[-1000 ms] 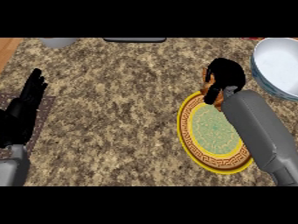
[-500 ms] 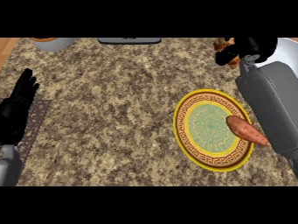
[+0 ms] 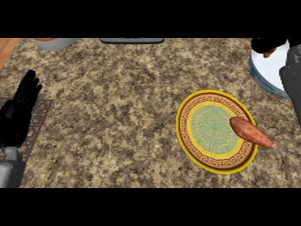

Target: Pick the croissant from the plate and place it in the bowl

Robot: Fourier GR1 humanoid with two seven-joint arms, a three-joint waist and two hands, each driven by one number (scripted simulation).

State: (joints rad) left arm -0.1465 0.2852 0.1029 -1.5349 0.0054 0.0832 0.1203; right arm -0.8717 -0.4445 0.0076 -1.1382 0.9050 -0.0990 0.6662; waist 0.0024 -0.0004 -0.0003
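The right hand (image 3: 270,45) is up over the white bowl (image 3: 265,70), its fingers curled around the croissant (image 3: 269,52). The left hand (image 3: 17,112) rests at the left edge, fingers straight and up. An orange sweet potato (image 3: 250,132) lies on the yellow plate (image 3: 195,132).

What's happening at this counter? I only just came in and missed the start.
The robot's right hand is curled round a small brown piece, apparently the croissant, above the white bowl at the far right. A reddish-brown sweet potato lies on the yellow-rimmed plate. The left hand rests open at the left edge.
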